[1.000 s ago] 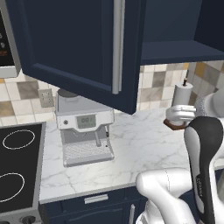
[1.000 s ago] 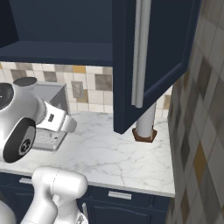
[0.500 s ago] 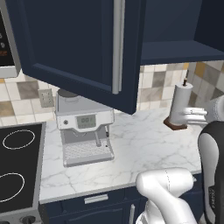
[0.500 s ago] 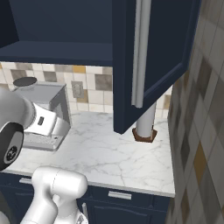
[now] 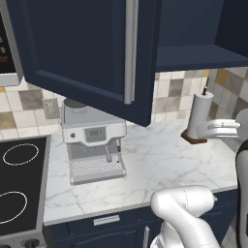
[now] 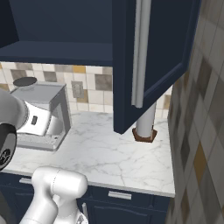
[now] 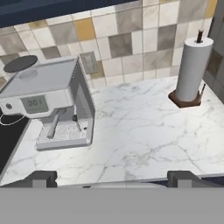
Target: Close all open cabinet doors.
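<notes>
Hand (image 7: 111, 177) tips stood wide apart at the bottom of the hand view, open and holding nothing, looking down across the counter (image 7: 144, 131). One cabinet door (image 5: 92, 53) hung open above the coffee machine (image 5: 92, 140), swung out toward the robot, with its silver bar handle (image 5: 129, 51) running vertically near its free edge. In the right base view a second door (image 6: 153, 57) stood out from the open cabinet, in front of the paper towel roll (image 6: 145, 124). I judge the first door lay above the hand and to its left, since the hand view faced the counter below it. The next move would probably need the hand to rise and push the door's free edge toward the wall.
</notes>
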Controlling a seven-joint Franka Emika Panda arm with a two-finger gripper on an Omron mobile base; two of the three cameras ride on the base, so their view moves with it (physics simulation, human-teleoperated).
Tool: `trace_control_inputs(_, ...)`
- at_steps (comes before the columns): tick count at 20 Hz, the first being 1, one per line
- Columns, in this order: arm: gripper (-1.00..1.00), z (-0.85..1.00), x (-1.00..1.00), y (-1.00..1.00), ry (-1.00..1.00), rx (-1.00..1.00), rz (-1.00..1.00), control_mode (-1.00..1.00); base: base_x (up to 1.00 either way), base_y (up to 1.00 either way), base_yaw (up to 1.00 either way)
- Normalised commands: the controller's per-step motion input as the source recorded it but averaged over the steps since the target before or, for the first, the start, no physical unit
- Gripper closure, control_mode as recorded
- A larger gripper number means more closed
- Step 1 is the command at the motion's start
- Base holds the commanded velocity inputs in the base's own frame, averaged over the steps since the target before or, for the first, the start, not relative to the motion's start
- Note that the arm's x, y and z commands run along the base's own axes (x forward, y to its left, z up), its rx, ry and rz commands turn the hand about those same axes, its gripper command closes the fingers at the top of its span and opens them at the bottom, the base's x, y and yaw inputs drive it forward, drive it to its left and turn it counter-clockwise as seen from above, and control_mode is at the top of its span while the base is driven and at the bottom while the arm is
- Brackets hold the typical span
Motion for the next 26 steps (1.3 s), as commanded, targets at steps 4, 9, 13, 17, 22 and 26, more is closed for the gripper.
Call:
trace_control_inputs(4, -1.00, 0.16, -0.27, 0.17, 0.00, 0.01, 0.00, -1.00, 0.00, 0.00, 0.00)
trace_control_inputs(9, -1.00, 0.04, -0.38, 0.19, 0.00, 0.08, 0.00, -1.00, 0.00, 0.00, 0.00)
trace_control_inputs(13, -1.00, 0.00, -0.35, 0.24, 0.00, 0.16, 0.00, -1.00, 0.00, 0.00, 0.00)
trace_control_inputs(17, -1.00, -0.02, -0.16, 0.30, 0.07, 0.16, 0.00, -1.00, 0.00, 0.00, 0.00)
trace_control_inputs(22, -1.00, 0.00, -0.04, 0.37, 0.17, 0.17, 0.00, -1.00, 0.00, 0.00, 0.00)
trace_control_inputs(26, -1.00, -0.02, -0.01, 0.40, 0.24, 0.14, 0.00, -1.00, 0.00, 0.00, 0.00)
